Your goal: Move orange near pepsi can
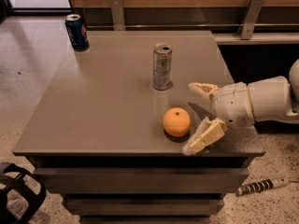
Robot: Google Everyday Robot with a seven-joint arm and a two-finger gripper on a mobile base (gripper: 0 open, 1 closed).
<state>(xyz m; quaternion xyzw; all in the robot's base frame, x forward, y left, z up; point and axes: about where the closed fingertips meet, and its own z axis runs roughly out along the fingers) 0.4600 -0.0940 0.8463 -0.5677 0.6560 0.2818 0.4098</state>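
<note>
We see cream two-finger gripper (189, 118), jaws apart, just beside smooth round orange (176, 122) near front edge; dark blue pepsi can (77, 32) back-left corner.

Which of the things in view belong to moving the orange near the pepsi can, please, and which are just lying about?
Part of the job:
- orange, near the table's front edge
- pepsi can, far left corner
- gripper, open, just right of the orange

Just lying about:
- silver can, upright mid-table
- striped object on the floor
</note>
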